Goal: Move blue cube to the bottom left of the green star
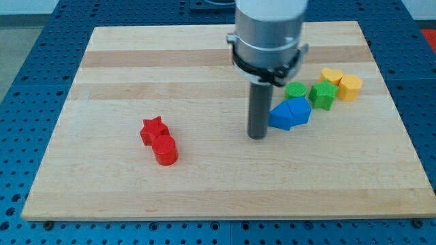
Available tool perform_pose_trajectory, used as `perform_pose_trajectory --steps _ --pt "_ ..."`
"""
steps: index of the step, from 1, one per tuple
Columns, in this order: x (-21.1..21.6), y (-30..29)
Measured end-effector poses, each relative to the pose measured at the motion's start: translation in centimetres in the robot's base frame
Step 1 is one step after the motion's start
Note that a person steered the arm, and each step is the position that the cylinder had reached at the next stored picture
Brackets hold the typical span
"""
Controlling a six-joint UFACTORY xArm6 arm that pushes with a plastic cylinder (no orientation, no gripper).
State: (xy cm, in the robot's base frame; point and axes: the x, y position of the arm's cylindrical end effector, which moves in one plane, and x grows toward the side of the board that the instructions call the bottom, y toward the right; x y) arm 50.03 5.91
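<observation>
My tip at the left edge of the blue blocks, right of the desk's middle.

My tip [257, 137] stood on the wooden desk [204, 190], touching or just beside the left edge of the blue triangular block — contact could not be told for certain. There were no fingers on this rod, so nothing was held. The blue cube pressed against the triangular block on its left. Just beyond them sat a green cylinder [296, 89], with the green star [323, 95] to its right — the cube lay to the near left of that star. Farther right, a yellow heart [332, 75] and a yellow hexagonal block [351, 87] sat together. Well apart, at the near left, a red star [154, 129] touched a red cylinder [165, 149].
</observation>
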Motion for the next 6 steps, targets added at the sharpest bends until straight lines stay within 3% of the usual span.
perform_pose_trajectory --steps 3,6 --pt "-6.6 3.7" --pt "-6.6 4.8"
